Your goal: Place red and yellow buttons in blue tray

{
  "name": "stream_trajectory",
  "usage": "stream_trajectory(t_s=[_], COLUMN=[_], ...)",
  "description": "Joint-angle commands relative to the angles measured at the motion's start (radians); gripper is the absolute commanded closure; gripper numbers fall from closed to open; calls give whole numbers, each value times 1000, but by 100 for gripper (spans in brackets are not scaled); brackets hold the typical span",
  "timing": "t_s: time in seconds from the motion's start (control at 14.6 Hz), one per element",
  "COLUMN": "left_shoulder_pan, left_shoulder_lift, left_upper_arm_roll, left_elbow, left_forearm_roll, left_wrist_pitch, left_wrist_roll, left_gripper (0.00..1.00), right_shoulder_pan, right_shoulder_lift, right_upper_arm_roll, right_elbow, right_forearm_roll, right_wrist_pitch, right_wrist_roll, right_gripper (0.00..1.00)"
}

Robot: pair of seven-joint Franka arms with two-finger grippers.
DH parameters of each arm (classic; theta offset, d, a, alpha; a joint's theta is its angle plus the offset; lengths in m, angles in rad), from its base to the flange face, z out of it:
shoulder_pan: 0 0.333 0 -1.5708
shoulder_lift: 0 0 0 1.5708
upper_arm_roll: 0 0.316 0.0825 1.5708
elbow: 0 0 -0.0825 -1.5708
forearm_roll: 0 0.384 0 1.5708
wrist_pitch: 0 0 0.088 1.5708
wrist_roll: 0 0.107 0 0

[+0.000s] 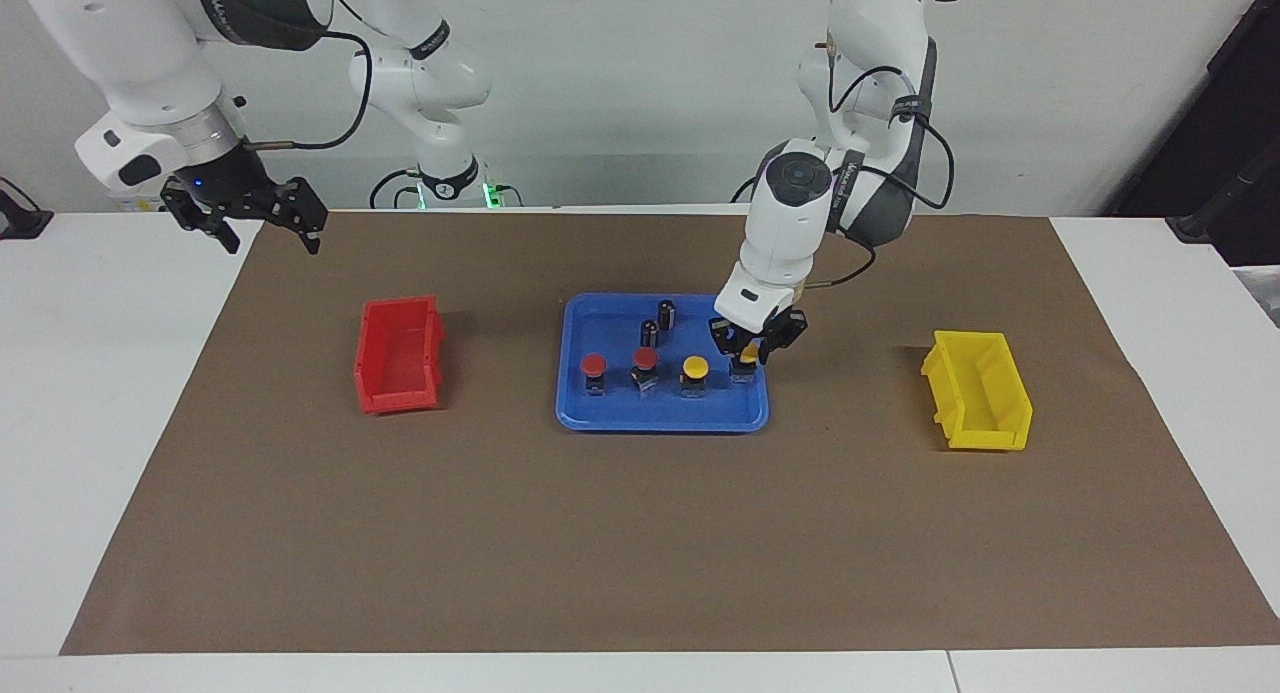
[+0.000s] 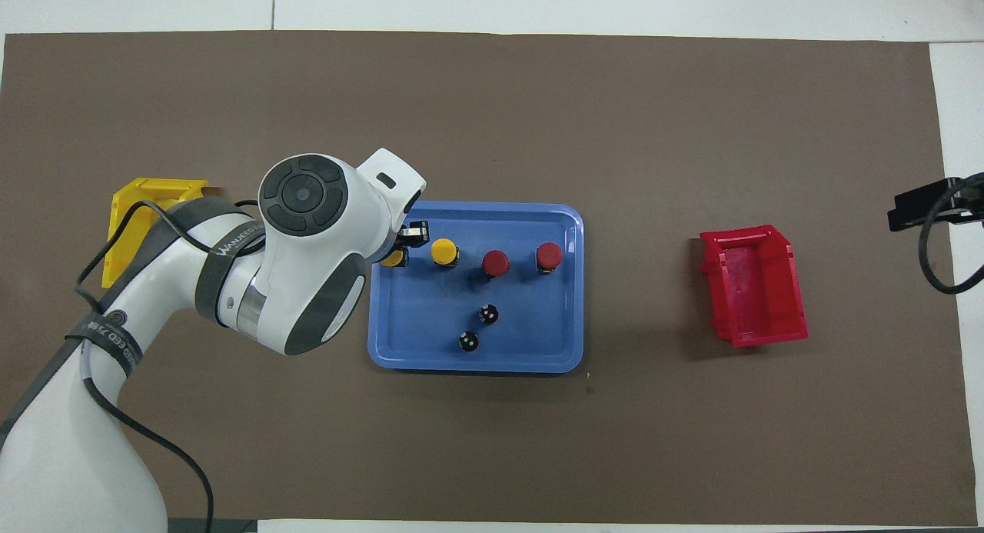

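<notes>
Blue tray (image 1: 662, 413); red bin (image 1: 398, 358); yellow bin (image 1: 978, 391).

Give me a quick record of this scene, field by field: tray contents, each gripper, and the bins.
blue tray: holds two red buttons, two yellow buttons, two dark cylinders
left gripper: around the yellow button at the left arm's end of the row
right gripper: waiting, raised over the table edge
red bin: empty
yellow bin: empty
</notes>
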Motion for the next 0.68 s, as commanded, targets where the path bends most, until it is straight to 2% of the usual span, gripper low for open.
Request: stream_trajectory(t_s=[0.0,0.07,0.14,0.21,0.34,0.48,0.62], left_shoulder_pan=[-23,-23,-23,-21,-20,-12,31], left_shoulder_lift=[3,6,6,6,6,-5,-35], left_upper_arm_roll=[19,19,20,20,20,25,33], left_elbow=[-28,-29,-28,-30,-25,6,61], left_forearm_roll=[-17,-17,-17,-17,-17,-17,-13], left_wrist_pitch=[44,48,45,45,29,-24,-145], left_wrist_roll=[5,6,12,18,18,17,28], left_gripper=[99,98,67,9,0,0,0], right_shoulder_pan=[-3,-4,-4,-4,-4,-4,-3], right_shoulder_lift=[-13,-13,-13,-13,-13,-13,-13], right_upper_arm_roll=[5,5,5,5,5,5,5], right_elbow=[-16,-16,-16,-16,-16,-16,-16], right_forearm_roll=[-13,-13,-13,-13,-13,-13,-13], right_wrist_pitch=[0,0,0,0,-2,-2,-2], right_wrist_roll=[-6,-6,-6,-7,-7,-7,-7], right_gripper=[0,0,0,0,0,0,0])
